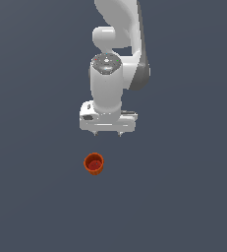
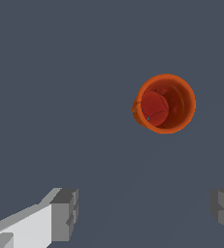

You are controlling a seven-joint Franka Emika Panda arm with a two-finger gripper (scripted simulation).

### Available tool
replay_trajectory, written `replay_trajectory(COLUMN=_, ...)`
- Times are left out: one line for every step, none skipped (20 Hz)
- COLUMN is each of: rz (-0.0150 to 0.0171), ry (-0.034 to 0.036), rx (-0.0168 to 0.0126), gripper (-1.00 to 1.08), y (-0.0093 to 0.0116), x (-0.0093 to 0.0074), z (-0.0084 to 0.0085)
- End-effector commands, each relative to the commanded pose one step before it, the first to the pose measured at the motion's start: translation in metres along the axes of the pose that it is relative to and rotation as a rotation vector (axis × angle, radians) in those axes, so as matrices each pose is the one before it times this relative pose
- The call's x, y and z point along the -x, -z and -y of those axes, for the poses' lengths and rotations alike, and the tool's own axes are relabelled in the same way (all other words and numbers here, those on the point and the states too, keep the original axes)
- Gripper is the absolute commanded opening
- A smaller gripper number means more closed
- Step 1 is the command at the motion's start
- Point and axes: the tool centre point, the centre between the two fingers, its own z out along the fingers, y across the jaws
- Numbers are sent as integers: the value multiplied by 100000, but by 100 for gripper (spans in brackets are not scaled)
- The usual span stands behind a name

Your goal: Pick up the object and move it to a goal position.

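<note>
My white gripper hangs above the dark grey counter, jaws spread wide apart and holding nothing. The small red-orange cup stands upright on the counter just below and slightly toward the exterior view's left of my fingertips, apart from them, its darker red inside open to the wrist camera.
</note>
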Motion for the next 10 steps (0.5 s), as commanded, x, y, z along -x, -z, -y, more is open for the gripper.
replay_trajectory(rz=0, ry=0, rx=0, gripper=28, y=0, x=0, z=-1)
replay_trajectory(rz=-33, ry=47, rx=-39, gripper=28, y=27, x=-4, z=44)
replay_trajectory(rz=-117, ry=166, rx=-144, gripper=28, y=90, x=-8, z=138)
replay_trajectory(rz=-176, ry=253, rx=-219, gripper=28, y=137, x=-16, z=215)
replay_trajectory(rz=-235, ry=347, rx=-294, gripper=28, y=181, x=-23, z=287)
replay_trajectory(rz=-199, ry=310, rx=-254, gripper=28, y=151, x=-20, z=242)
replay_trajectory(rz=-128, ry=216, rx=-166, gripper=28, y=95, x=-14, z=153)
replay_trajectory(rz=-45, ry=93, rx=-61, gripper=28, y=32, x=-9, z=53)
replay_trajectory(rz=0, ry=0, rx=0, gripper=28, y=-4, x=7, z=-13)
replay_trajectory(rz=56, ry=-155, rx=80, gripper=28, y=-29, x=8, z=-46)
